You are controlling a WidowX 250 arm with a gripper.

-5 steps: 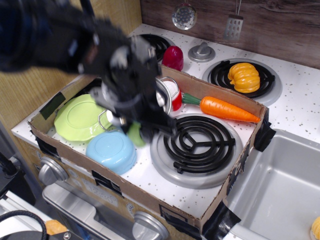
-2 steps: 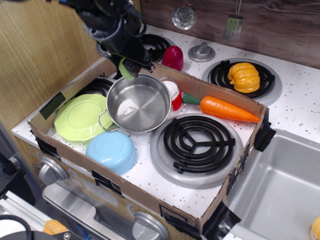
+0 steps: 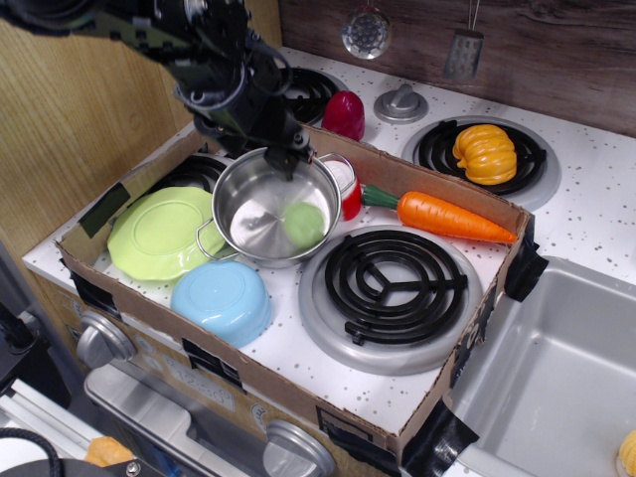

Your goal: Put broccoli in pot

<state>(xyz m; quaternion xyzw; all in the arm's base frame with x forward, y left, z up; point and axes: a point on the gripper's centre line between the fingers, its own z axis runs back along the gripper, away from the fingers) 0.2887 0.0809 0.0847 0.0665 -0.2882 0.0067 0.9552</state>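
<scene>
The shiny steel pot (image 3: 253, 214) stands in the cardboard box, left of the big burner. The pale-green broccoli (image 3: 304, 225) lies inside the pot on its right side, apart from the gripper. My gripper (image 3: 285, 161) hangs just above the pot's far rim, black arm reaching in from the upper left. Its fingers hold nothing and look open, though they are dark and partly blurred.
A lime-green plate (image 3: 159, 234) and a light-blue bowl (image 3: 221, 300) lie left and in front of the pot. A red-and-white can (image 3: 348, 189), a carrot (image 3: 452, 217) and the coil burner (image 3: 396, 283) are to the right. The cardboard wall (image 3: 427, 177) runs behind. A sink (image 3: 556, 368) is at far right.
The gripper carried the broccoli from in front of the pot to above its far rim, then let it go. The broccoli now lies inside the pot.
</scene>
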